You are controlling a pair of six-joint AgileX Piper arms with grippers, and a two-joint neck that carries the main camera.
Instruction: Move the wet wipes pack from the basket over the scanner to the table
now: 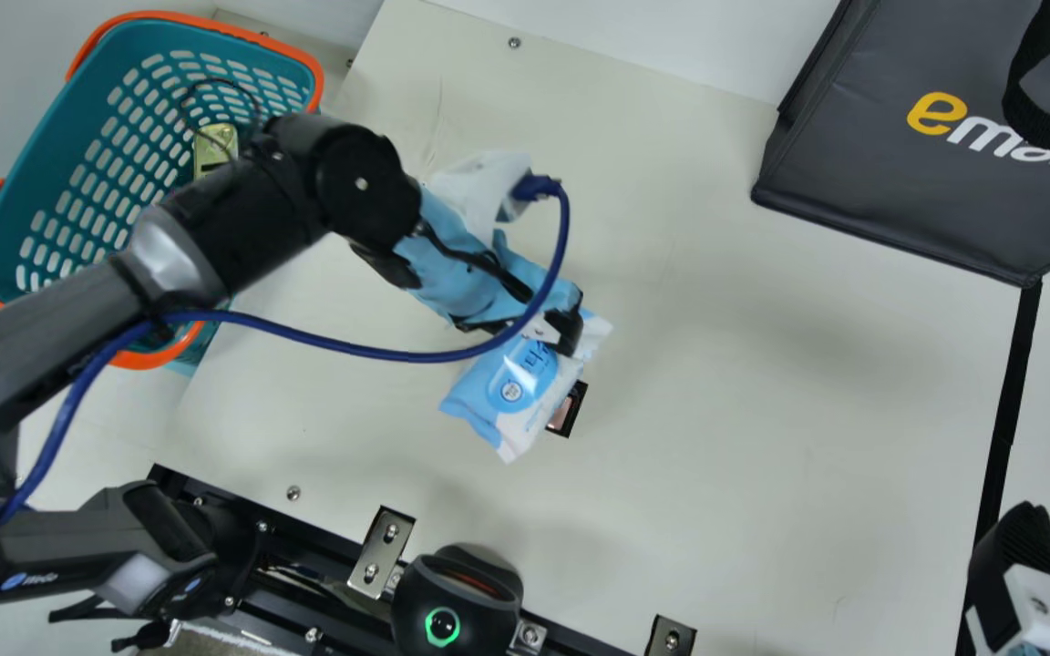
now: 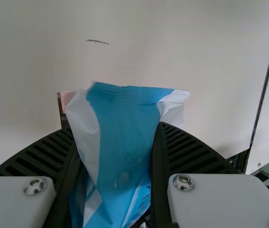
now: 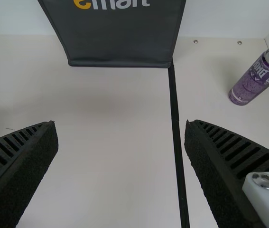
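Blue and white film wraps the one wet wipes pack, which is up over the table, a small flat item's dark edge peeping out beside it in the main view. From where I sit, the pack's long axis slants from lower left to upper right there, one crimped end toward each, with the printed face turned to that camera. My left gripper has it: two ribbed fingers partly apart, pinching the pack between them, and in the left wrist view a crimped end pokes out beyond the fingertips. A single basket, teal with an orange rim, lies at the main view's upper left, and I count one yellowish item inside. Across the cream table I have one dark bag at the upper right, with one black strip running from its corner. My right gripper is at the lower right; its two fingers are spread wide. One purple can stands past that strip in the right wrist view.
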